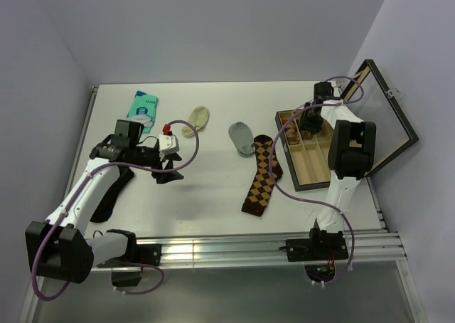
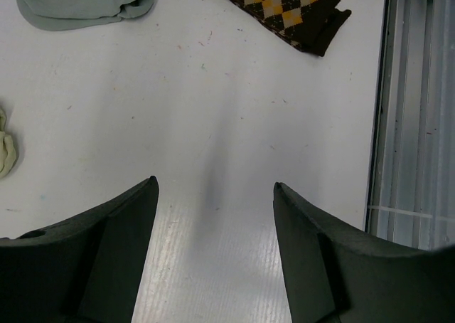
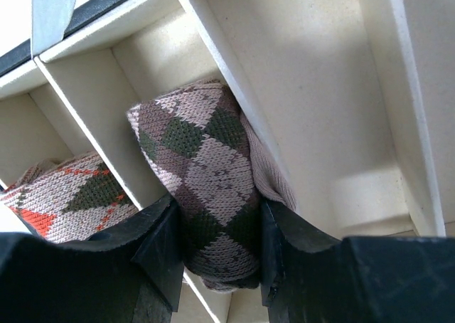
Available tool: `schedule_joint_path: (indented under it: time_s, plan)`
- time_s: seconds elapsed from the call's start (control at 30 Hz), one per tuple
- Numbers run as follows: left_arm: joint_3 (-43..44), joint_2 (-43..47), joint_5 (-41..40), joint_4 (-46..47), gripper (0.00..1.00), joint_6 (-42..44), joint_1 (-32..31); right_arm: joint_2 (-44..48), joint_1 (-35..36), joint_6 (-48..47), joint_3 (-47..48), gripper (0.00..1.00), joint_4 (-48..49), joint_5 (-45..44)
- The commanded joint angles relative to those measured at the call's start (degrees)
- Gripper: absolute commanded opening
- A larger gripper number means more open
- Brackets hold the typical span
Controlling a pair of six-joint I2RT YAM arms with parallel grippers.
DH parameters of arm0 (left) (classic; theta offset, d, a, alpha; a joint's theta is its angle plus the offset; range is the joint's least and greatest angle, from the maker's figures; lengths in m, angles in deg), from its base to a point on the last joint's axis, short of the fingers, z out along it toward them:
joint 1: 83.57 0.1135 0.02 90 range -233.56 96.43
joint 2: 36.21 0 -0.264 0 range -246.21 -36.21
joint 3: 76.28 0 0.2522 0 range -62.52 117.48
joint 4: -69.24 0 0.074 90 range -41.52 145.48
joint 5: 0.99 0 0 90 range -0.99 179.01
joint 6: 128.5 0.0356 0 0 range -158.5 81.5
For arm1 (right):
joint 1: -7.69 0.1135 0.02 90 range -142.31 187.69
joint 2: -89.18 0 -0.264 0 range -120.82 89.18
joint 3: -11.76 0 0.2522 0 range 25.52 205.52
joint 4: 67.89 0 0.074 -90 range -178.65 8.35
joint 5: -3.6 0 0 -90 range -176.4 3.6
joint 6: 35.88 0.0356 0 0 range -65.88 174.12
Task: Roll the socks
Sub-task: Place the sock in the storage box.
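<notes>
One long dark-brown sock with tan and orange diamonds (image 1: 261,175) lies flat on the table, left of the box; its cuff end shows in the left wrist view (image 2: 284,6). Another dark sock (image 1: 112,193) lies partly under my left arm, its pattern hidden. My left gripper (image 1: 168,171) is open and empty above bare table (image 2: 215,183), well left of the patterned sock. My right gripper (image 1: 309,121) is inside the divided box and is shut on a rolled mauve and green argyle sock (image 3: 206,159) in one compartment.
The divided box (image 1: 318,179) stands at the right with its lid (image 1: 387,113) open. A second rolled sock (image 3: 75,191) sits in the neighbouring compartment. A grey ankle sock (image 1: 241,136), a cream ankle sock (image 1: 197,119) and a teal packet (image 1: 143,108) lie on the table.
</notes>
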Motion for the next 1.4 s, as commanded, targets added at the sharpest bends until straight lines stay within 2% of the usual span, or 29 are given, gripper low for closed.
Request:
schedule_joint_path:
  time_s: [0.0,0.27,0.4,0.57,0.83,1.0,1.37]
  plan:
    - [2.16,0.16,2.23,-0.54,0.71,-0.07,0.1,-3.07,-0.28,1.92,-3.41,0.18,-2.34,1.39]
    - [2.42,0.25,2.06,-0.45,0.71,-0.42,-0.16,0.81,-0.29,2.45,-4.12,0.46,-1.37,2.18]
    - [2.34,0.16,2.06,-0.45,0.71,-0.51,-0.34,2.65,-0.29,2.45,-4.64,0.54,-0.93,2.62]
    - [2.42,-0.28,1.97,-0.63,0.72,-0.51,-0.6,4.58,-0.29,2.62,-4.55,0.57,-0.67,2.88]
    - [2.34,-0.54,1.88,-0.45,0.72,-0.51,-0.77,6.87,-0.29,3.15,-3.59,0.58,-0.92,3.85]
    - [2.43,-0.9,1.97,-0.54,0.71,-0.68,-0.95,5.03,-0.37,2.89,-1.48,0.57,-3.47,4.12]
    - [2.78,-1.42,1.88,-1.42,0.72,0.02,-1.48,7.75,-0.28,2.98,-5.26,0.6,-0.23,4.38]
